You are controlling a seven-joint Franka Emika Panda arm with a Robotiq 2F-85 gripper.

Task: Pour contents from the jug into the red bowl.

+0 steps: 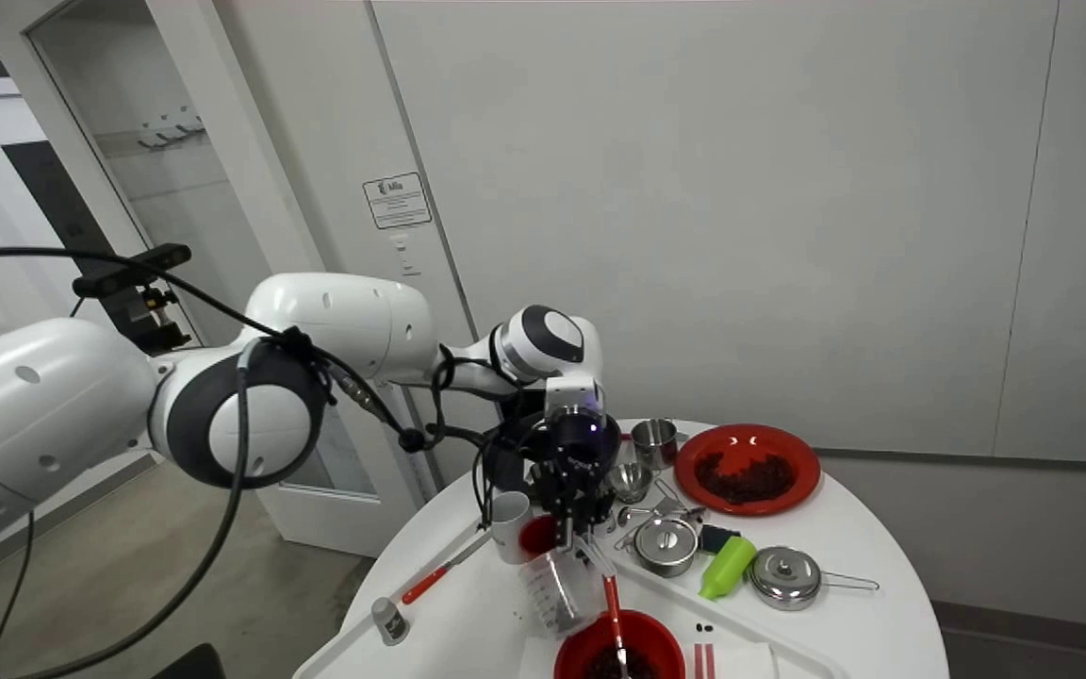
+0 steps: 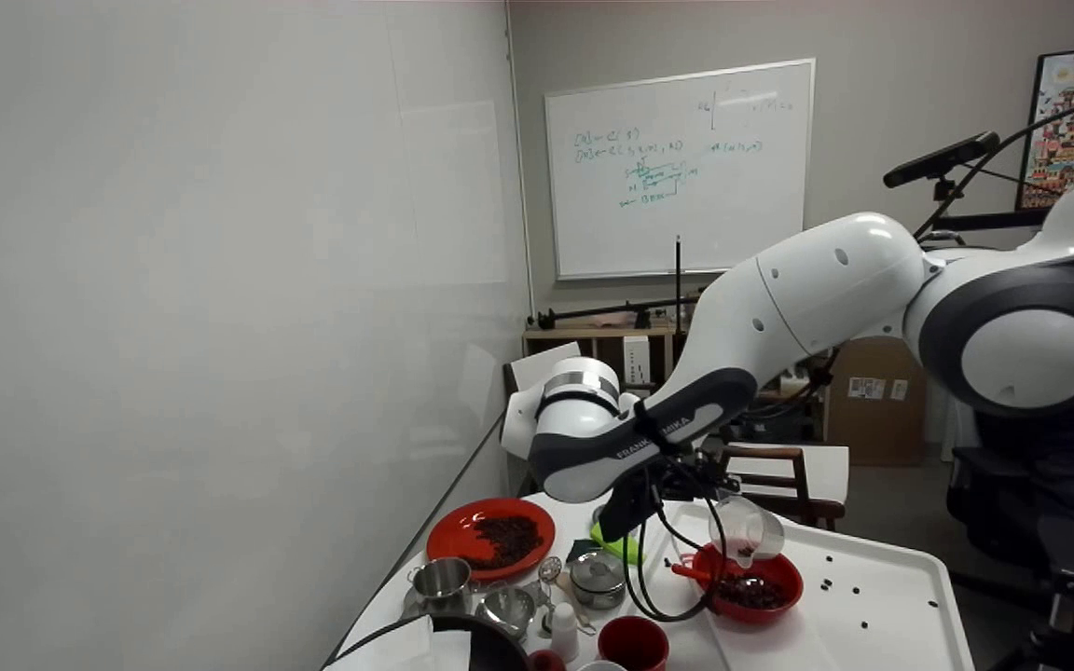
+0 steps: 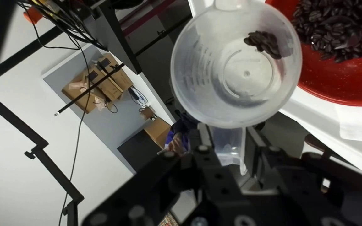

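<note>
The jug is a clear plastic measuring jug (image 3: 200, 91) with a few dark beans inside, near its rim side. It is tilted over, its mouth facing the wrist camera. In both exterior views the jug (image 1: 557, 594) (image 2: 733, 527) hangs at the red bowl. My gripper (image 3: 228, 138) is shut on the jug's handle, which shows between the fingers. The red bowl (image 2: 756, 612) holds many dark beans. It also shows in the wrist view (image 3: 335, 89) beside the jug's rim and in an exterior view (image 1: 576, 651). A red-handled utensil (image 1: 612, 599) leans in the bowl.
The bowl stands on a white tray (image 2: 929, 568) with several loose beans. A red plate of dark material (image 1: 788, 443), steel pots (image 1: 666, 547), a green bottle (image 1: 727, 568), a red cup (image 2: 632, 643) and a white mug (image 1: 510, 528) stand around.
</note>
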